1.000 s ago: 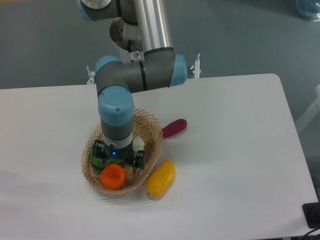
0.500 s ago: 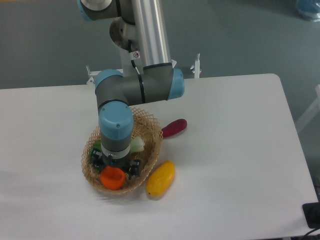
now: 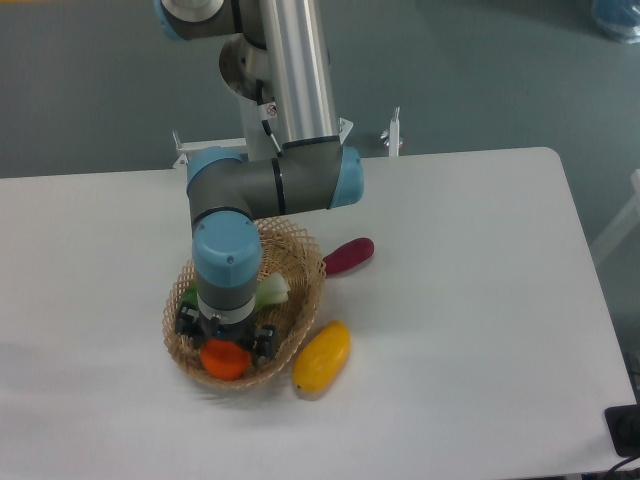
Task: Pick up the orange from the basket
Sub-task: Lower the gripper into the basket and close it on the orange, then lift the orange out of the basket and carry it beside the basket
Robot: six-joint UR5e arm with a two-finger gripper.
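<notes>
The orange (image 3: 224,361) lies at the front of the tan wicker basket (image 3: 303,268), and only its lower part shows. My gripper (image 3: 224,345) hangs straight down over it, its body covering the fruit's top. The black fingers (image 3: 263,342) stand on either side of the orange, low in the basket. The fingers are in view and wide open, so they do not press on the fruit.
A white-and-green vegetable (image 3: 271,290) and a green item (image 3: 188,298) also lie in the basket. A yellow mango-like fruit (image 3: 322,357) rests on the table just right of the basket. A dark red oblong vegetable (image 3: 348,255) lies behind it. The arm's elbow (image 3: 270,182) looms above the basket.
The gripper has sunk lower and shifted slightly forward onto the orange, covering more of it. The orange and basket have stayed in place.
</notes>
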